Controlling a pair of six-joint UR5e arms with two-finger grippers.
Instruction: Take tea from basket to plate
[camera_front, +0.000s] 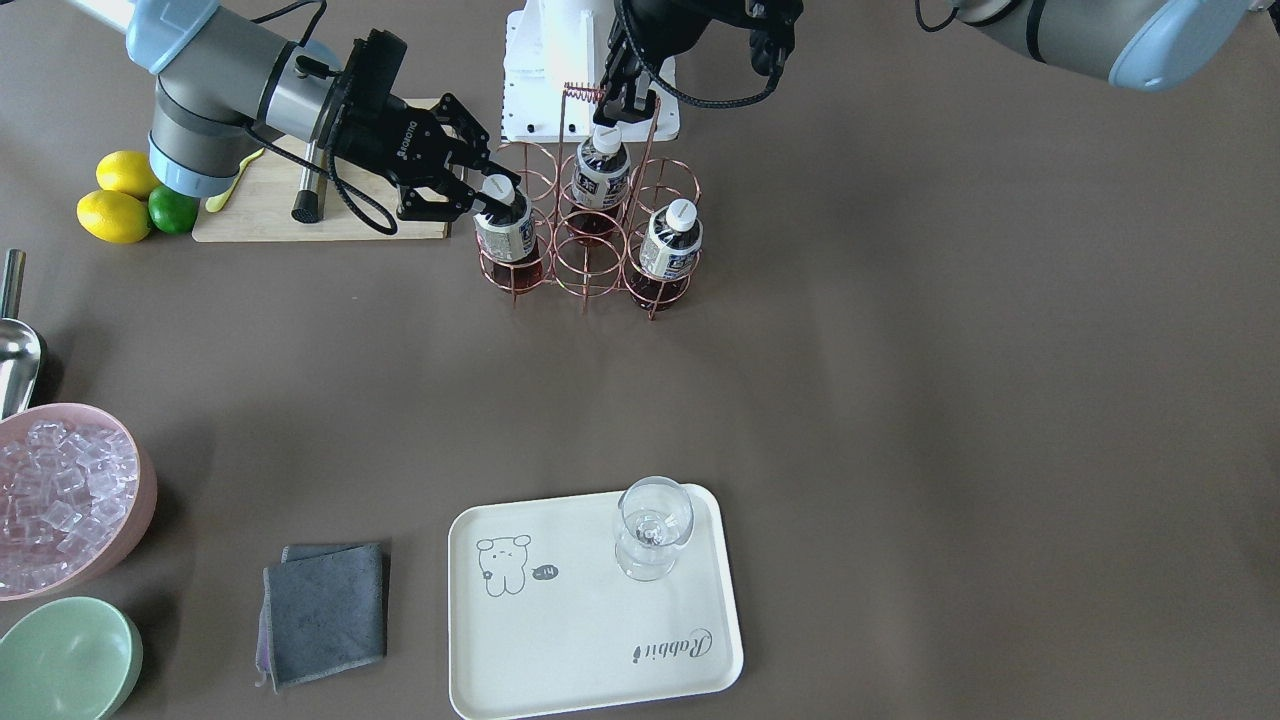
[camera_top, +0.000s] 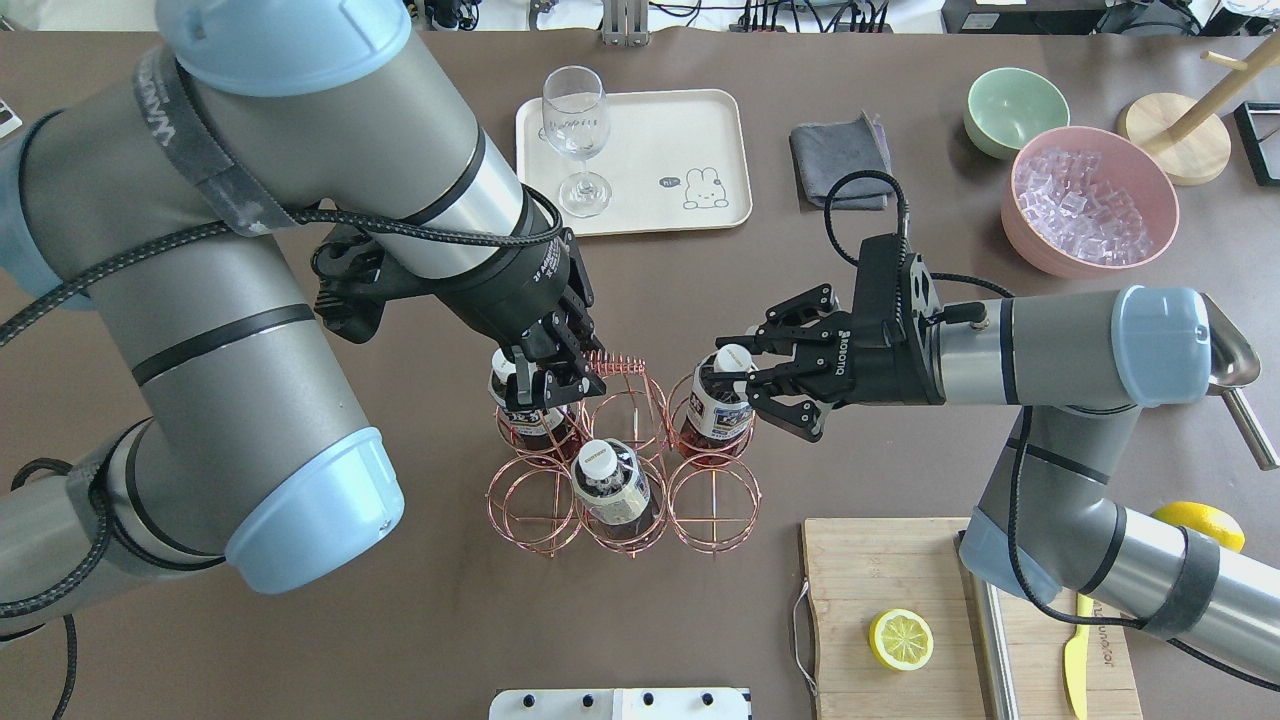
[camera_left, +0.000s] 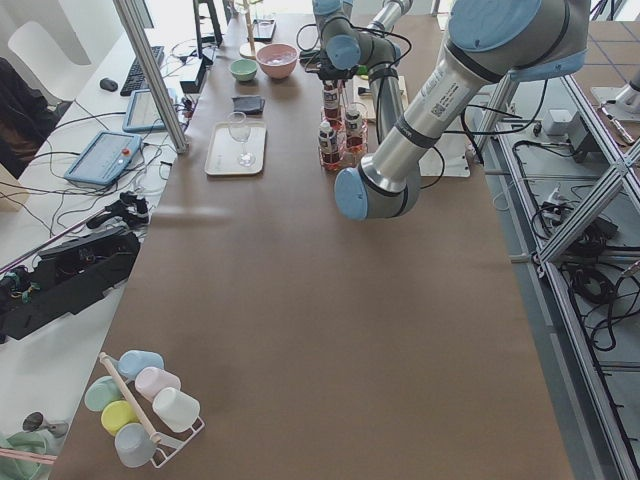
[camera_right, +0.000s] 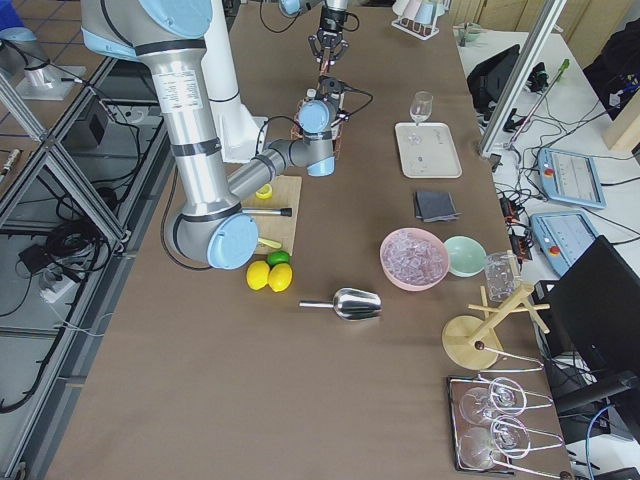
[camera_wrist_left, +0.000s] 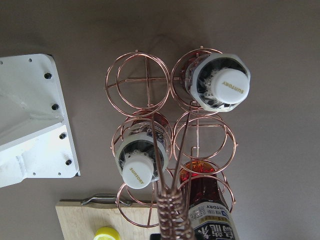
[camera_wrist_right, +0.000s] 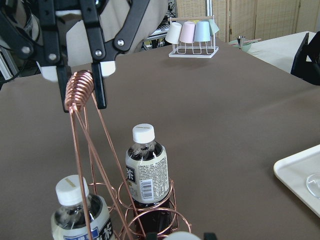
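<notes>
The rose-gold wire basket (camera_top: 715, 500) stands mid-table and holds three tea bottles (camera_top: 605, 480), each in its own ring. My left gripper (camera_top: 572, 385) is above it, shut on the coiled top of the basket's handle (camera_wrist_right: 80, 90). My right gripper (camera_top: 752, 383) is shut on the neck of the bottle (camera_top: 722, 400) in the corner ring nearest it. That bottle (camera_front: 505, 230) stands upright in its ring. The cream plate (camera_top: 640, 130) lies across the table, apart from both grippers.
A wine glass (camera_top: 577, 130) stands on the plate's corner. A grey cloth (camera_top: 840, 150), a green bowl (camera_top: 1010, 110) and a pink bowl of ice (camera_top: 1090, 200) lie past my right arm. A cutting board (camera_top: 900, 600) with a lemon half is near the robot.
</notes>
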